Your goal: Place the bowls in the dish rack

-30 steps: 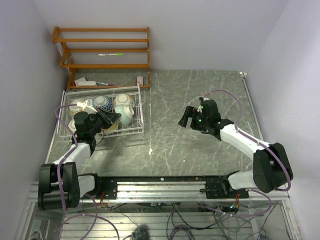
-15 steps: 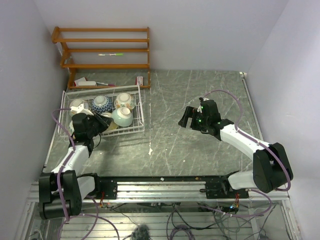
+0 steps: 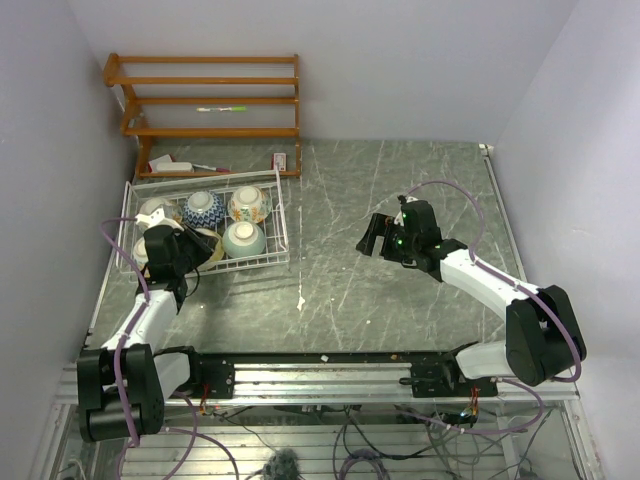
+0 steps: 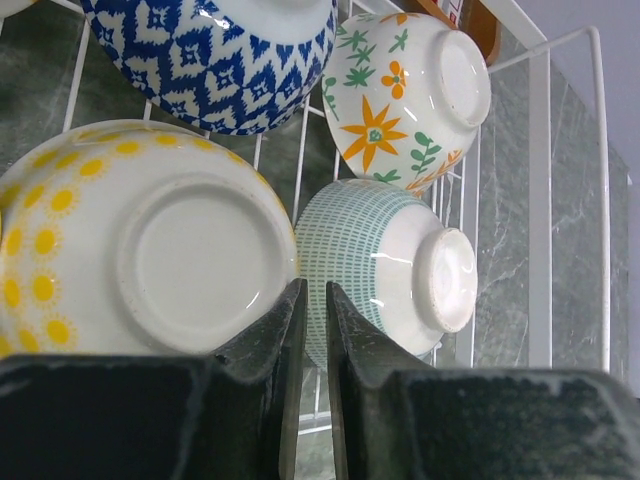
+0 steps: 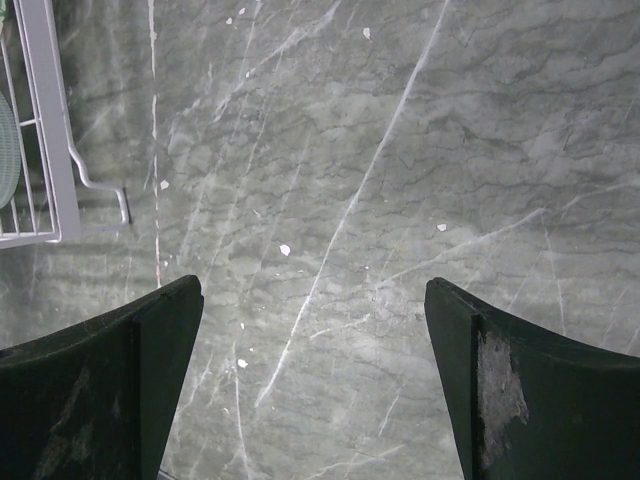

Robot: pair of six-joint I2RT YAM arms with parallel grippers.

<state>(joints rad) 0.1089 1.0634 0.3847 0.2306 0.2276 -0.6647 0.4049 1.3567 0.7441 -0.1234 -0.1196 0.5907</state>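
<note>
Six small round ceramic bowls sit inside the rectangular white wire dish rack point(image 3: 283, 215), at 9 o'clock on the grey-green marbled surface point(image 3: 400, 190). A blue diamond-patterned bowl point(image 4: 215, 70) is at the rack's 12 o'clock, an orange-flowered bowl point(image 4: 400, 95) at 2, a pale teal bowl point(image 4: 375, 265) at 4, a yellow-dotted bowl point(image 4: 140, 255) at 6 and a pale bowl point(image 3: 155, 209) at 10. None shows on the open surface. The sixth is partly hidden under the left arm point(image 3: 150, 300), so loading looks finished or nearly so. The left jaws, closed to a sliver and gripping nothing, hang over the middle of the rack. The right jaws gape wide and empty at 3 o'clock, well apart.
</note>
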